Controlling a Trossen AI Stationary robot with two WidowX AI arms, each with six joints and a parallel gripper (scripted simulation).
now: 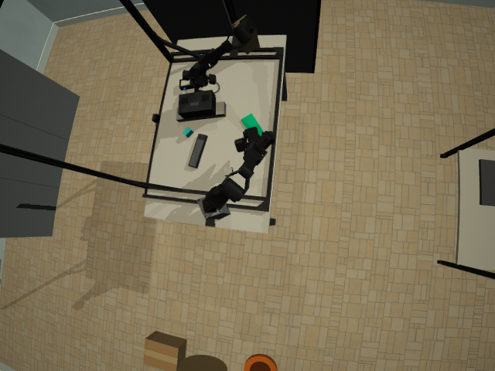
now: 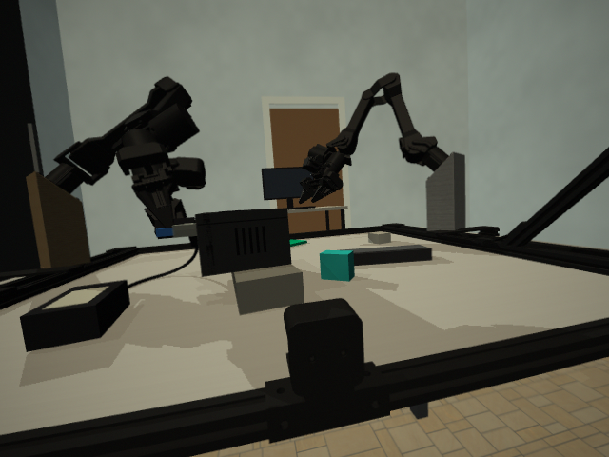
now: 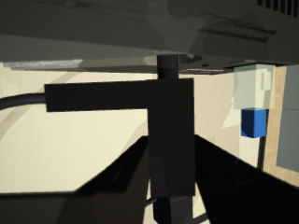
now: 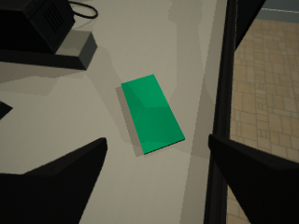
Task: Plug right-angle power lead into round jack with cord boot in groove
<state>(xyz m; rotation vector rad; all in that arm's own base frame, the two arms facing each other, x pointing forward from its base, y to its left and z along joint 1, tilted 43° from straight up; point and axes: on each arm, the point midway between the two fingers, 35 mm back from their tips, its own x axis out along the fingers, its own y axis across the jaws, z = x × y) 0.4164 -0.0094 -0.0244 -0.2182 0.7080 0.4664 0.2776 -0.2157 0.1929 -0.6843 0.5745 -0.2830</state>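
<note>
Gripping right-angle power lead (image 3: 171,112) in nearly closed fingers of left gripper (image 1: 196,88) (image 2: 165,227) (image 3: 168,142), at back of appliance (image 1: 196,104) (image 2: 243,241) (image 3: 93,39) (image 4: 35,25); perhaps partly in jack, depth unclear. Holding nothing with wide-open right gripper (image 1: 250,132) (image 2: 310,199) (image 4: 158,140), above table near green slab (image 1: 250,120) (image 2: 298,242) (image 4: 151,114).

Plug (image 3: 171,135): black, right-angle, gripped in left end effector; barrel (image 3: 168,67) points at appliance, part of it exposed, so not fully in. Can't tell if tip is in jack. Boot (image 3: 93,96): black, straight, sideways off plug, apart from appliance back, not in groove. Cord (image 1: 218,88) (image 2: 171,270) (image 3: 21,100) (image 4: 89,18): black, thin, slack curve. Appliance (image 1: 196,104) (image 2: 243,243) (image 3: 93,37) (image 4: 42,23): black box, vented, upright on grey base. Brick (image 1: 181,84) (image 2: 73,314): black, pale top, flat on bench.
</note>
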